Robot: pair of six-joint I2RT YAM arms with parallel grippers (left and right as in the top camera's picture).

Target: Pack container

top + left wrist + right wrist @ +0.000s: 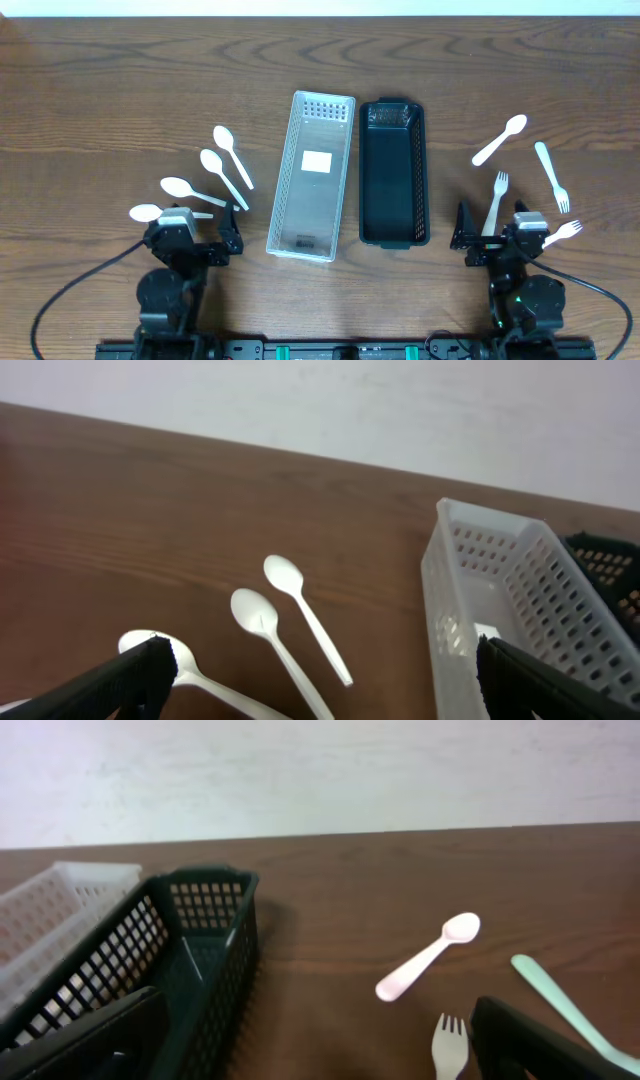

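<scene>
A white perforated basket [311, 176] and a black perforated basket [392, 172] stand side by side mid-table, both without cutlery. Several white spoons [231, 154] lie left of the white basket; they also show in the left wrist view [272, 628]. On the right lie a white spoon [500, 139], a white fork [496, 200], a pale green fork [551, 175] and another white fork [562, 232]. My left gripper [228, 237] is open and empty near the spoons. My right gripper [478, 238] is open and empty beside the white fork [450, 1045].
The table's front edge lies just behind both arm bases. A white label [317, 160] lies on the white basket's floor. The black basket's wall [180, 970] sits close to my right gripper's left finger.
</scene>
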